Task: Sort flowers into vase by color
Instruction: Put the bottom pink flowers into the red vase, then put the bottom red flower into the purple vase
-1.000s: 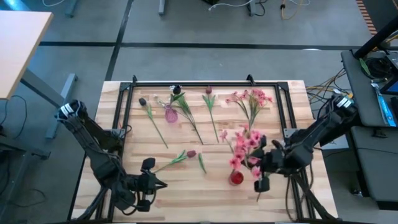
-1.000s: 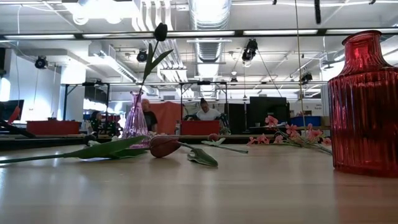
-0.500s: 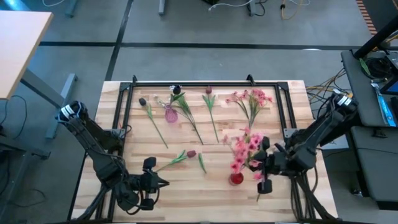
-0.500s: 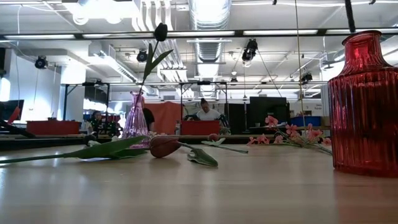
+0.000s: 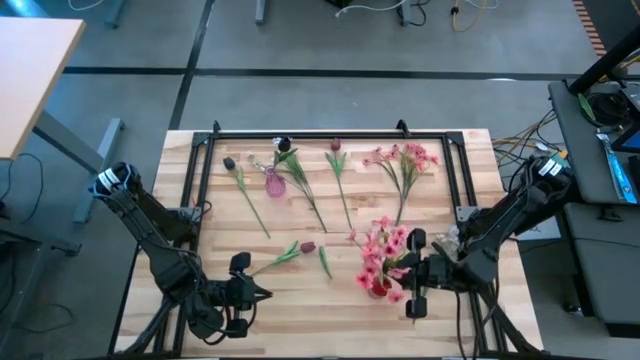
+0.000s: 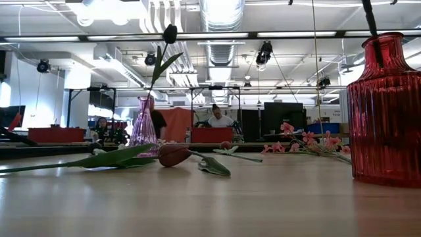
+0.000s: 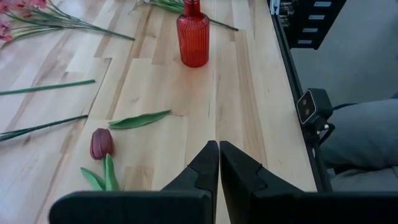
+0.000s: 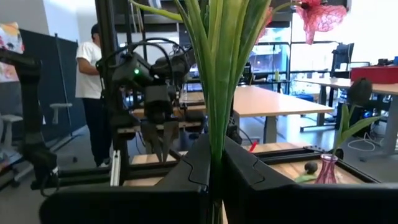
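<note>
Fingers of the right gripper (image 8: 216, 163) pinch the green stems of a pink spray (image 5: 383, 250) over the red vase (image 5: 378, 287). Left gripper (image 7: 218, 163) clenched, empty, near a tulip (image 7: 101, 144).

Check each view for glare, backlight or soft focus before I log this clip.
Low view: bright ceiling strip lights, near tabletop soft, ribbed red glass vase cut by the frame edge. Right wrist view: windows backlight the green stems clamped in the right end effector, which sit too close and blur. High view: evenly lit.
</note>
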Controlling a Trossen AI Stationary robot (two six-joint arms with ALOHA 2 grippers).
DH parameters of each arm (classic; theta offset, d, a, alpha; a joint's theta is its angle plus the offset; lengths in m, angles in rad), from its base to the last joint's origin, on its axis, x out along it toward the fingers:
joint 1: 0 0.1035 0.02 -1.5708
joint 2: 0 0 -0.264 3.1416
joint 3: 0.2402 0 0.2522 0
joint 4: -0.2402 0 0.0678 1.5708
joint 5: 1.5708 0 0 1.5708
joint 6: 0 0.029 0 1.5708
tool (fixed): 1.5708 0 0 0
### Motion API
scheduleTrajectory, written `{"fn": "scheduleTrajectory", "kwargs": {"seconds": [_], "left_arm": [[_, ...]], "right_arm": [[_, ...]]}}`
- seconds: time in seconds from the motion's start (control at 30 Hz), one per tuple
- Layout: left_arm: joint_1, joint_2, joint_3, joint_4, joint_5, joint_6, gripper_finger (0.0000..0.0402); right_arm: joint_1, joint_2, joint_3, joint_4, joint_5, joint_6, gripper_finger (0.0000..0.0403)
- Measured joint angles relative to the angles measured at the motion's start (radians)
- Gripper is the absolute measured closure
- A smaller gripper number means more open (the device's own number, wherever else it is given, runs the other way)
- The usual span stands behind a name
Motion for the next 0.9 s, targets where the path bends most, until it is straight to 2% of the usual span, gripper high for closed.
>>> {"fn": "scheduleTrajectory", "kwargs": {"seconds": [0.17,0.57,0.9], "left_arm": [[0.000,0.000,0.000,-0.001,0.000,0.000,0.0402],[0.010,-0.001,0.001,-0.025,-0.025,-0.023,0.0402],[0.042,-0.001,-0.001,-0.025,-0.039,-0.056,0.0398]], "right_arm": [[0.007,-0.010,0.000,-0.100,0.069,0.076,0.0354],[0.091,-0.029,0.000,-0.143,0.216,0.089,0.0213],[0.236,-0.063,0.002,-0.142,0.441,0.089,0.0128]]}}
